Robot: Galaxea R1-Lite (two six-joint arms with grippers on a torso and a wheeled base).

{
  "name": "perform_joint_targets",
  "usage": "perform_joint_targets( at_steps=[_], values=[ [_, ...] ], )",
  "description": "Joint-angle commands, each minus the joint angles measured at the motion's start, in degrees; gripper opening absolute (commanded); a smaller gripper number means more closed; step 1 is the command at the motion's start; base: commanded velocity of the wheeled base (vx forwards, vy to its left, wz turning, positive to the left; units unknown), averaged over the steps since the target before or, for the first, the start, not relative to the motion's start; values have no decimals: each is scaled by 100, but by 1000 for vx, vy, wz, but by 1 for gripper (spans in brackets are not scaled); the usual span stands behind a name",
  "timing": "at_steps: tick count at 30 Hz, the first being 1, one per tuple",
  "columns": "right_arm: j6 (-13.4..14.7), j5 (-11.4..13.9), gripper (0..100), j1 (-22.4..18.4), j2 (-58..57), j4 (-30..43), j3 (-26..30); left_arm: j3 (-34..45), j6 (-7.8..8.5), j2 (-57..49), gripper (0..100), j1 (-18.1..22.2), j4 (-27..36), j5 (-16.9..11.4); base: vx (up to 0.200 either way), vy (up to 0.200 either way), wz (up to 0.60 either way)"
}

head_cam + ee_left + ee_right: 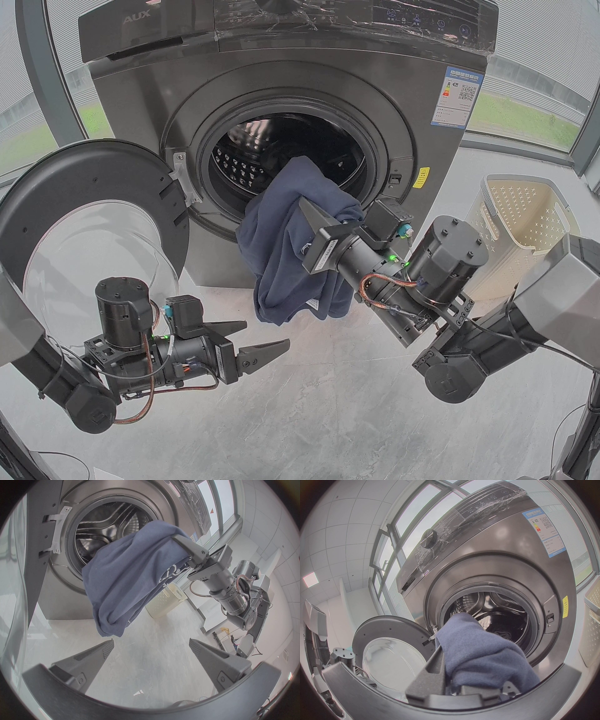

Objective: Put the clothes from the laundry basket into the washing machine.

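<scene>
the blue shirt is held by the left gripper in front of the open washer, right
Not quite: the right gripper holds the blue shirt in front of the open washer, as the head view shows. The left gripper is open and empty.

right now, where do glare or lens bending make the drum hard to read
Head view: window light glints on the film atop the washing machine and on the door glass; the drum is dim behind the blue garment. Left wrist view: fisheye curves the machine front, corners black. Right wrist view: same curving, bright windows behind, sheen on that film.
</scene>
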Motion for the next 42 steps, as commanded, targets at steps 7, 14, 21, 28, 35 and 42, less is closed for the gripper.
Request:
perform_joint_targets(
  at_steps=[7,14,21,28,35,42],
  values=[
    [1,-10,0,41,-14,-13,23,-25,-201,1034,100,60,-962,128,0,0,0],
    [1,-10,0,41,-5,-13,23,-140,-429,1043,100,78,-1085,119,0,0,0],
    [1,-10,0,41,3,-22,23,-236,-438,1096,100,166,-1112,119,0,0,0],
    [10,-10,0,41,-5,-22,32,-236,-447,1193,100,201,-1358,119,0,0,0],
    [10,-10,0,50,12,-22,32,-289,-456,1193,100,201,-1366,119,0,0,0],
    [10,-10,0,50,21,-22,32,-412,-605,1298,100,201,-1410,128,0,0,0]
  ],
)
